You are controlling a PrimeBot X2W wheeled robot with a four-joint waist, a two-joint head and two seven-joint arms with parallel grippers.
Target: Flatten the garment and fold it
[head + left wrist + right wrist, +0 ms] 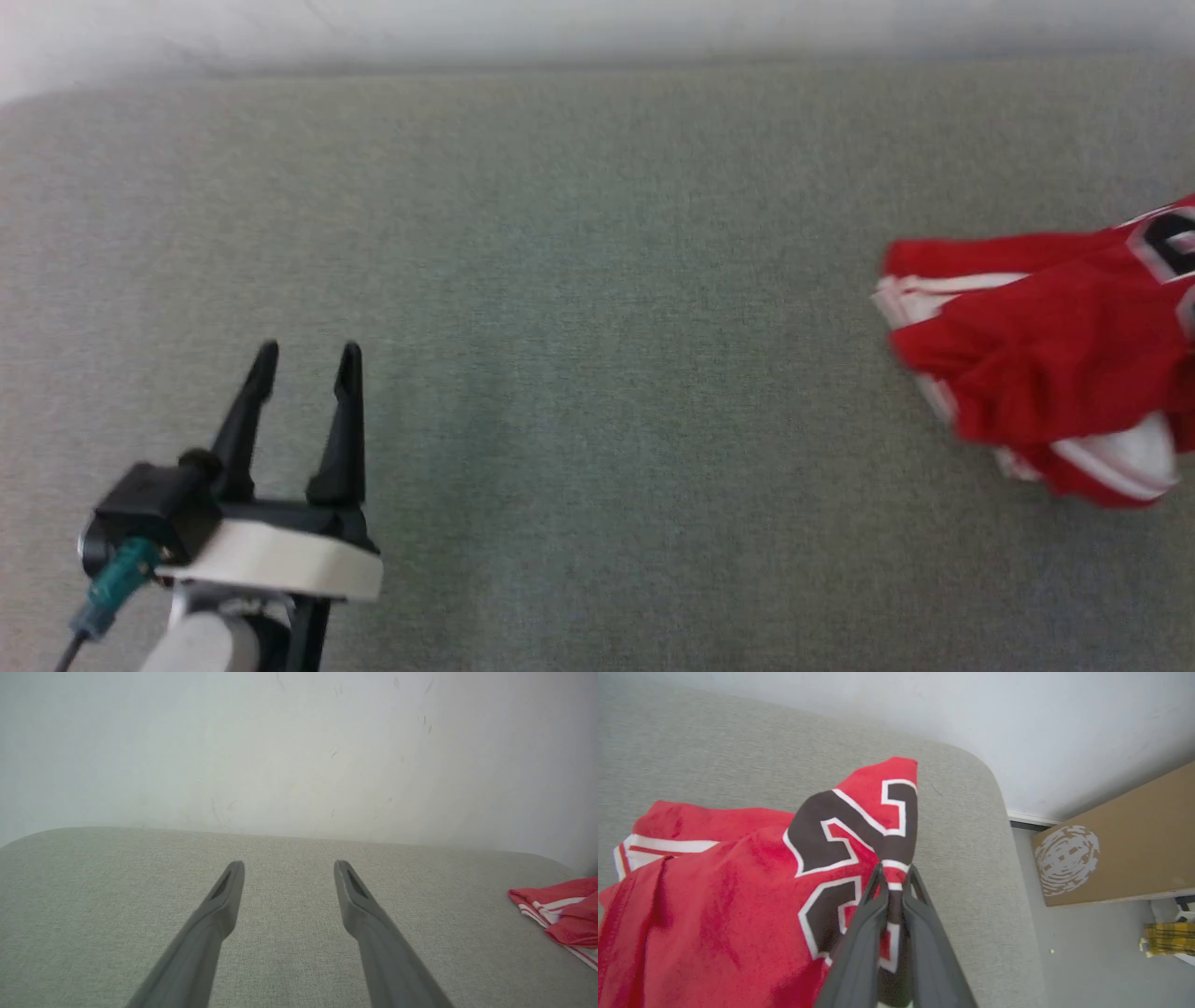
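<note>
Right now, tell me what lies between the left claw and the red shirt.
Nothing. In the head view the grey fabric surface is bare from the left claw across to the red shirt.

The garment point(1036, 355) lies on the right part of the counter point(597, 280), and the left pincer point(310, 347) is well apart over its left part. A box point(1134, 840) stands on the floor point(1087, 952) beside the counter.

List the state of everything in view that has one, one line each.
shirt: crumpled in a heap on the grey tabletop, not flattened or folded.
left gripper: open, empty, apart from the shirt.
right gripper: shut on a fold of the shirt at the dark number print.
box: on the floor by the wall; can't tell if it is open or closed.
</note>
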